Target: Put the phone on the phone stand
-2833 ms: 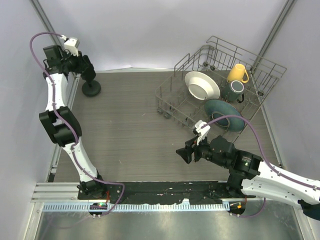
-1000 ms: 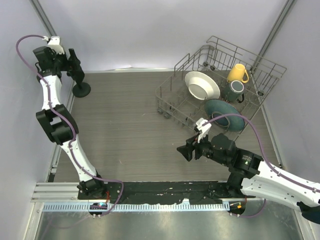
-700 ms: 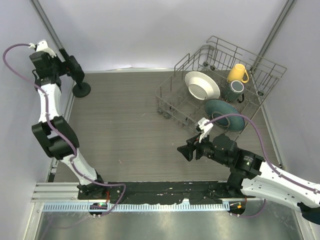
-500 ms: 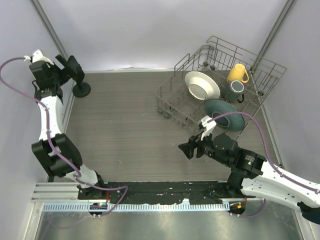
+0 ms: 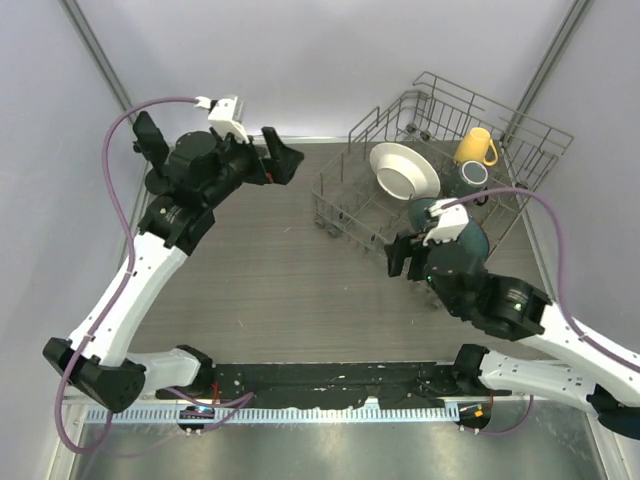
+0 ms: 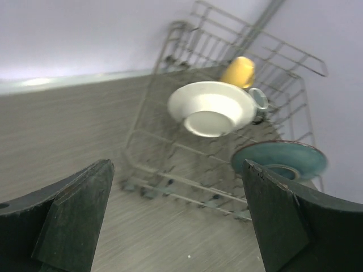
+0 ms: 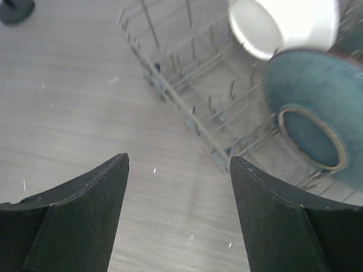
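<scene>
Two empty hands show in these views, and no phone. The left hand (image 6: 177, 181) has its dark fingers spread very wide with nothing between them. It hangs above the grey wood-grain tabletop (image 5: 250, 270) and faces the grey wire dish rack (image 5: 335, 190). The right hand (image 7: 178, 170) is also well parted and grips nothing. It is poised over the tabletop just beside the rack's near corner, with the round teal plate (image 7: 309, 107) and the white bowl (image 7: 283, 22) leaning in the rack ahead of it. A yellow mug (image 5: 476, 147) sits toward the rack's far end.

The thin black phone cannot be found in any view: not on the bare tabletop, not in either hand, not among the dishes. The small black phone stand (image 7: 12, 7) shows as a dark rounded shape cut off at the upper left corner of the right wrist view, standing on the tabletop well apart from the rack. In the overhead view the left arm lies across the far left of the tabletop, and the stand shows there as a dark upright slab partly behind it.

As for progress, both hands are empty and no phone lies loose, so it may already rest on the stand behind the arm, though the pictures cannot settle that. If it does, nothing is left beyond confirming that it sits securely. If not, finding, grasping, carrying and seating it all remain.
</scene>
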### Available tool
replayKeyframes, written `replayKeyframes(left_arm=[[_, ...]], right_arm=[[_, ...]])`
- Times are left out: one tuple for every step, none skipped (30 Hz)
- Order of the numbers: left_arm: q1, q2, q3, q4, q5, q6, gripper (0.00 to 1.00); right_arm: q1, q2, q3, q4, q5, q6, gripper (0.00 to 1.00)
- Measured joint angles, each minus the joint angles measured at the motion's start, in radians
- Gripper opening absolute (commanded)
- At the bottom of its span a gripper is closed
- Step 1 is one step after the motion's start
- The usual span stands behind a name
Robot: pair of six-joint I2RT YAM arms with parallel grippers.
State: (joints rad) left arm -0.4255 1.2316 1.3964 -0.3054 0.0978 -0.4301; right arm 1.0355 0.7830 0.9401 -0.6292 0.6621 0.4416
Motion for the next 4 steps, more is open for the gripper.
replayKeyframes(left_arm=[[-0.045, 0.000, 0.034, -0.006, -0.006, 0.021, 1.00], [-0.085, 0.000, 0.066, -0.011, -0.013, 0.043, 1.00], [-0.124, 0.000, 0.089, -0.014, -0.021, 0.061, 1.00], [-0.170, -0.001, 0.116, -0.021, -0.028, 0.084, 1.00]], right_arm=[[0.000, -0.008, 0.031, -0.005, 0.027, -0.011, 0.78], [0.000, -0.021, 0.060, -0.013, 0.051, -0.024, 0.78], [0.000, -0.037, 0.088, -0.022, 0.073, -0.037, 0.79], [0.000, -0.055, 0.115, -0.029, 0.092, -0.050, 0.80]])
